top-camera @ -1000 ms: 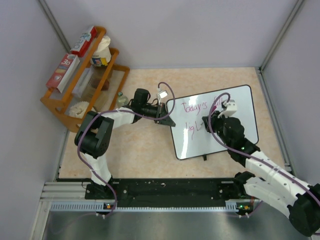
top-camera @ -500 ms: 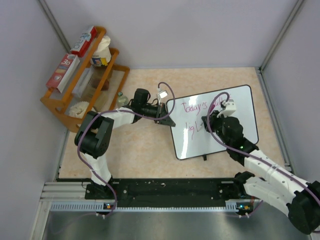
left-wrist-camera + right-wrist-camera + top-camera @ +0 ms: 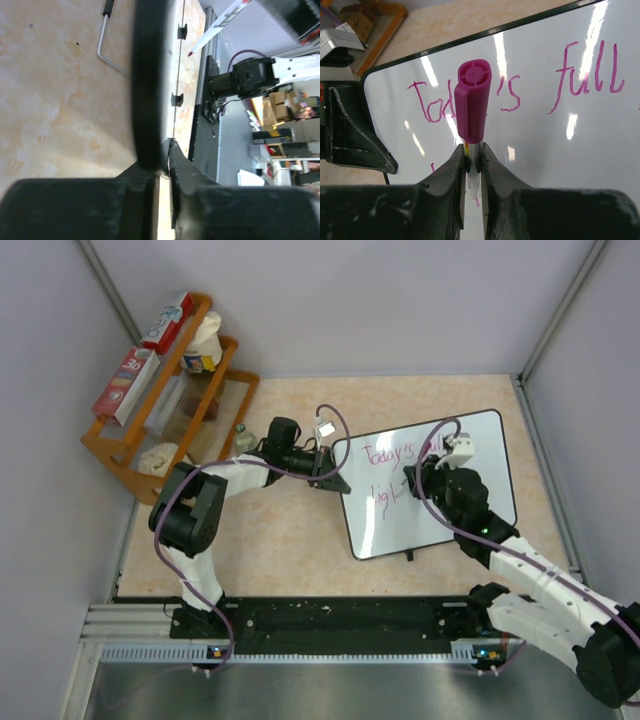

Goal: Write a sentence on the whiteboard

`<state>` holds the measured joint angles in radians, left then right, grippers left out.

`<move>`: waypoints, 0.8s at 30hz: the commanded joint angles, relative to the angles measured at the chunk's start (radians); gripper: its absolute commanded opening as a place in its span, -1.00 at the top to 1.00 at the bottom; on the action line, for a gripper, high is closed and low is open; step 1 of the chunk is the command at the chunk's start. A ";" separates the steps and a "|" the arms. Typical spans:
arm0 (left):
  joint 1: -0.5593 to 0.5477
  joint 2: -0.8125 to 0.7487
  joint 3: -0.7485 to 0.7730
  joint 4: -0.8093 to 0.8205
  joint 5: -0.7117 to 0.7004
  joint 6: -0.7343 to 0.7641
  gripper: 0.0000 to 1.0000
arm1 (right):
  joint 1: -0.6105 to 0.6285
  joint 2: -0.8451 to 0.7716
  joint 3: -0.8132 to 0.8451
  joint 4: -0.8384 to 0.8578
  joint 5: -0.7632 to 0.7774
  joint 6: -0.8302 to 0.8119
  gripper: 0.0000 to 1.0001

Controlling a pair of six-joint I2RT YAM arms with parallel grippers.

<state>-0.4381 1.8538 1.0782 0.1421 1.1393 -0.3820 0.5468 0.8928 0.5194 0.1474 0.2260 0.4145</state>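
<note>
The whiteboard (image 3: 490,440) lies tilted on the beige table, right of centre. The sentence (image 3: 395,453) is pink cursive. "Today's full" is on the first line, and a shorter start like "ligh" is below it, partly hidden by my right arm. My left gripper (image 3: 336,480) is shut on the board's left edge, which shows edge-on in the left wrist view (image 3: 147,75) between the fingers of that gripper (image 3: 167,150). My right gripper (image 3: 413,483) is shut on a marker with a magenta cap (image 3: 472,95). It holds the marker tip-down on the board (image 3: 545,140) at the second line, below the end of "Today's".
A wooden rack (image 3: 165,390) with boxes and jars stands at the back left, with a small bottle (image 3: 240,435) beside it. Grey walls close in the table on three sides. A bent metal rod (image 3: 107,45) lies on the tabletop by the board.
My right gripper has shifted slightly along the second line with the marker, and the pink strokes there have grown. The left arm and the board have not moved.
</note>
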 commanded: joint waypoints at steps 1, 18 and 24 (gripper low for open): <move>-0.021 -0.054 -0.009 -0.177 -0.056 0.181 0.61 | -0.010 -0.089 0.064 -0.031 -0.019 0.004 1.00; -0.109 -0.697 -0.209 -0.297 -0.708 0.189 -0.66 | -0.008 -0.276 0.091 -0.108 -0.218 0.122 1.00; -0.220 -0.670 -0.092 -0.121 -0.508 0.115 -0.80 | -0.010 -0.275 0.065 -0.034 -0.335 0.225 1.00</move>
<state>-0.6029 1.1313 0.9051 -0.1215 0.5488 -0.2234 0.5468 0.6285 0.5766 0.0231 -0.0139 0.5549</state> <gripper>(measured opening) 0.888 0.126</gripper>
